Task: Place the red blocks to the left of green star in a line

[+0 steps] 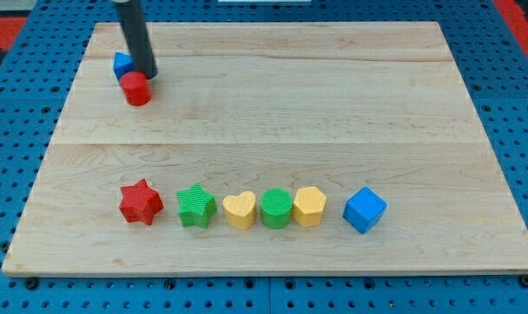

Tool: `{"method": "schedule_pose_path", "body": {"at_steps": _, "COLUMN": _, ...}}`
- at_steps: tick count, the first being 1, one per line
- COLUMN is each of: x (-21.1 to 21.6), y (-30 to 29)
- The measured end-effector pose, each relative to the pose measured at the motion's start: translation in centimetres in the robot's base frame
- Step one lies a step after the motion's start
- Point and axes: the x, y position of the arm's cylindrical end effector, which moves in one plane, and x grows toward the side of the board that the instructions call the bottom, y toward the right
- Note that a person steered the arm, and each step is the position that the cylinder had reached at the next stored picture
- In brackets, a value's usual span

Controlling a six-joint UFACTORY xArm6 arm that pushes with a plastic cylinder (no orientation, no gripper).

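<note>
The green star (195,207) lies near the view's bottom, left of centre, in a row of blocks. A red star (140,202) lies just to its left, a small gap between them. A red cylinder (136,88) lies at the view's upper left. My tip (147,73) stands right at the red cylinder's upper right edge, touching or nearly touching it. The dark rod rises from there to the view's top.
A small blue block (121,64) sits just above and left of the red cylinder, partly behind the rod. Right of the green star, in a row: yellow heart (239,210), green cylinder (276,208), yellow block (309,207), then a blue cube (364,210). The wooden board (333,105) has blue pegboard around it.
</note>
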Motion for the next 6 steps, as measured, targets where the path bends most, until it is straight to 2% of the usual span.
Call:
{"method": "schedule_pose_path", "body": {"at_steps": 3, "x": 14.5, "y": -2.5}}
{"method": "schedule_pose_path", "body": {"at_steps": 4, "x": 17.9, "y": -2.5}}
{"method": "schedule_pose_path", "body": {"at_steps": 5, "x": 15.5, "y": -2.1}}
{"method": "schedule_pose_path", "body": {"at_steps": 6, "x": 10.7, "y": -6.7}}
